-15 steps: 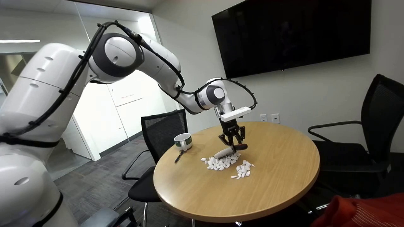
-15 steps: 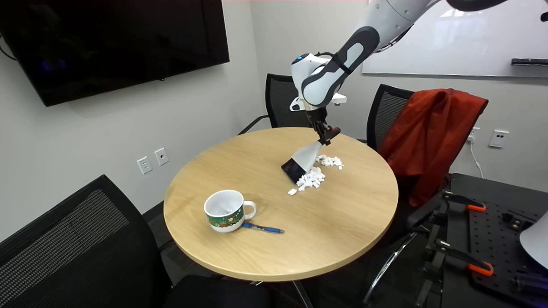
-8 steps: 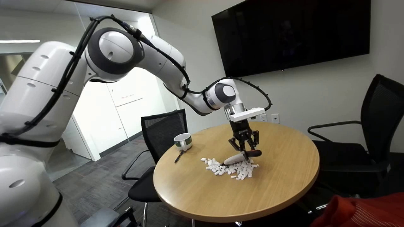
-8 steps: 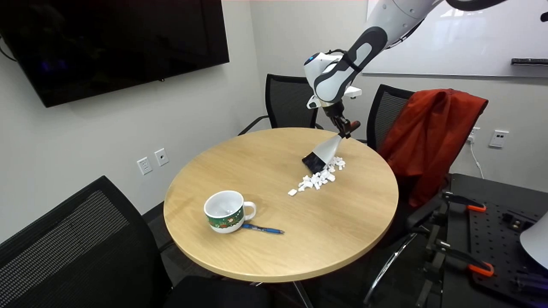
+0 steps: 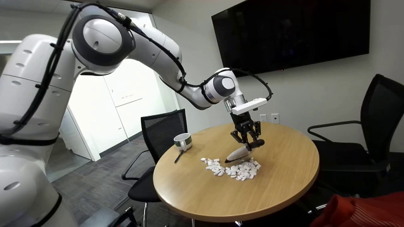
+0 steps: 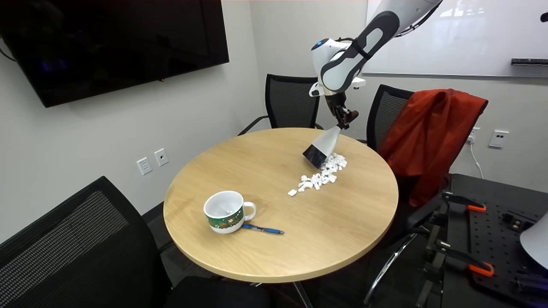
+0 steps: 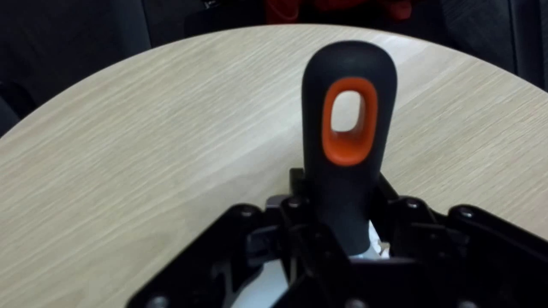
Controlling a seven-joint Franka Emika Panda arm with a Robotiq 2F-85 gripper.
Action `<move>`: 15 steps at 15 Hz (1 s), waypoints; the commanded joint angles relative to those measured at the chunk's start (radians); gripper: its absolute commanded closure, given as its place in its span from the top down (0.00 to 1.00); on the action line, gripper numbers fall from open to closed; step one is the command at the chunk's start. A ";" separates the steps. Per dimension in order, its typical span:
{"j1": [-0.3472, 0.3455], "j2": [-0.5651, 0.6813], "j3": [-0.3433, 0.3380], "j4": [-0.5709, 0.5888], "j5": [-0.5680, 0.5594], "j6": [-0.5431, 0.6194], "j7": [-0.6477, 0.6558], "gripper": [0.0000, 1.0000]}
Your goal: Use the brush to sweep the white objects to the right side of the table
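gripper (image 7: pixel 341 190): blurred and cut off by the bottom edge in the wrist view
brush (image 7: pixel 347 179): head mostly hidden behind the gripper there; whether its bristles (image 6: pixel 314 156) touch the table (image 5: pixel 202 195) cannot be told
white bits (image 5: pixel 244 170): too small and heaped to count
pen (image 6: pixel 267 230): one end lost at the mug (image 6: pixel 224 211) in an exterior view
screen (image 5: pixel 293 34): cut off by the top edge in both exterior views
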 commanded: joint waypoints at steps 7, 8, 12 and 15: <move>-0.030 -0.110 0.189 -0.151 0.229 0.214 -0.373 0.13; -0.022 -0.104 0.203 -0.154 0.246 0.216 -0.407 0.13; 0.021 -0.062 0.226 -0.142 0.268 0.203 -0.467 0.13; 0.058 -0.054 0.202 -0.153 0.225 0.202 -0.456 0.13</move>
